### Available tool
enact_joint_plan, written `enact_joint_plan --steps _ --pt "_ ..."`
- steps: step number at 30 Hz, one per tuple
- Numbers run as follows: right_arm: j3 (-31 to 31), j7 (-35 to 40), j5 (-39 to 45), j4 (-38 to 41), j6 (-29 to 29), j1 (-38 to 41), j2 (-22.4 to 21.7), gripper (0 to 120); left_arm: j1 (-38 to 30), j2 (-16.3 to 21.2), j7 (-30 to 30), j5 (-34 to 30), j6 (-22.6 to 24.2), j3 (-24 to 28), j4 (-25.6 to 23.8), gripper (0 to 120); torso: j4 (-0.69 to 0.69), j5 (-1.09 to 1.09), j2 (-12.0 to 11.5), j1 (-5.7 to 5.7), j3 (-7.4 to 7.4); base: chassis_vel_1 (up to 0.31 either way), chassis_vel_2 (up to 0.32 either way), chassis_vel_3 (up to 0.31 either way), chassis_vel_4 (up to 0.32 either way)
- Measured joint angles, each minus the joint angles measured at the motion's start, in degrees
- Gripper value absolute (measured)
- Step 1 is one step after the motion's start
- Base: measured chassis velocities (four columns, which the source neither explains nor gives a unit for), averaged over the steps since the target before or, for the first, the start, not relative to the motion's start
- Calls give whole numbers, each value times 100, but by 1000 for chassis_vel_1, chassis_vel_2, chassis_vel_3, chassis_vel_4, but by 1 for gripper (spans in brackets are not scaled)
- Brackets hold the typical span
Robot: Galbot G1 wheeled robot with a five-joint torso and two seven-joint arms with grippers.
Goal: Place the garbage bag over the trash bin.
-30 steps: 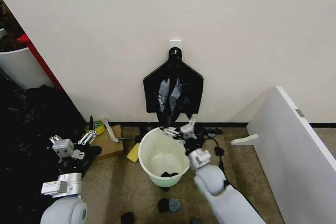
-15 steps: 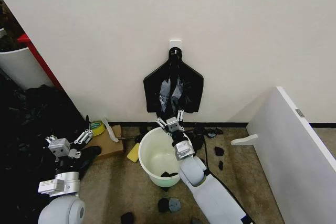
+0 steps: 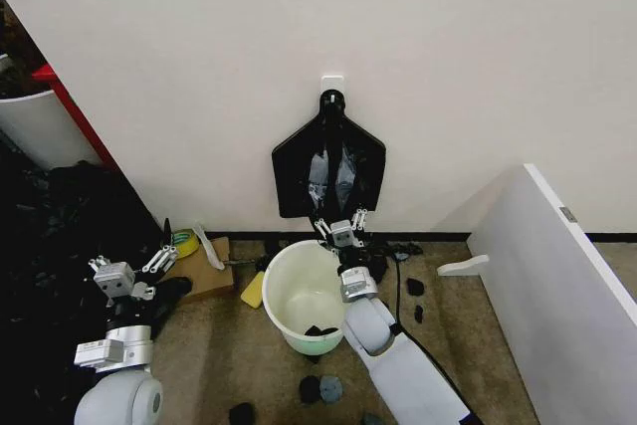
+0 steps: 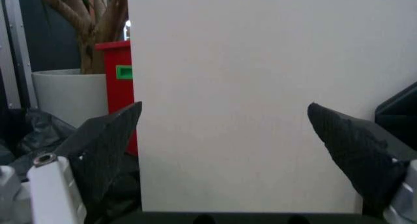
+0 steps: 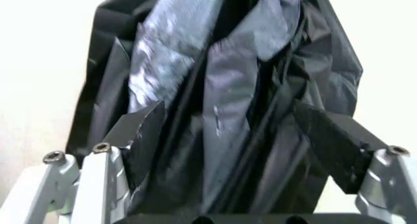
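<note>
The trash bin (image 3: 271, 298), a round white bucket with a pale greenish inside, stands on the floor by the wall. The garbage bag is in view. A flat fan-shaped bundle of black bags (image 3: 329, 164) hangs from a wall hook above the bin. My right gripper (image 3: 340, 223) is part open just over the bin's far rim, at the bundle's lower edge. In the right wrist view its fingers (image 5: 144, 131) stand part open, with the lower edge of the glossy bundle (image 5: 221, 77) between them. My left gripper (image 3: 162, 258) is parked open at the left, facing the white wall (image 4: 221, 87).
A small black scrap (image 3: 320, 330) lies in the bin, and more scraps (image 3: 320, 388) lie on the floor. A white panel (image 3: 557, 276) stands at the right. At the left are a black heap (image 3: 60, 236), a white curved thing with a red edge (image 3: 40, 121), cardboard (image 3: 204, 271) and a yellow sponge (image 3: 252, 291).
My right gripper has moved from beside the bin's right rim to its far rim and up to the hanging bundle. The bundle now hangs flatter. The left arm has shifted slightly.
</note>
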Motion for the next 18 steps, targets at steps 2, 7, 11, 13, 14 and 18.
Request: enact_joint_plan --steps 2,7,11,13,14,18 --pt "10 7 -11 -23 -4 -6 16 69 5 -2 0 3 -3 0 0 100 0 0 0 0 0 0 0 0 0" --pt "56 4 -33 -117 -1 15 91 51 9 -31 1 17 -16 1 1 100 0 0 0 0 0 0 0 0 0" --pt "71 0 -82 -178 4 46 126 47 14 -36 1 21 -23 0 7 100 0 0 0 0 0 0 0 0 0" --pt "83 0 -142 -230 9 61 158 47 15 -40 2 23 -25 -1 8 100 0 0 1 0 0 0 0 0 0" --pt "90 3 -190 -252 15 65 179 47 18 -42 2 25 -26 -1 8 100 0 0 1 0 0 0 0 0 0" --pt "104 16 -378 -272 35 52 233 47 20 -50 2 30 -27 -2 8 100 0 0 1 0 0 0 0 0 0"
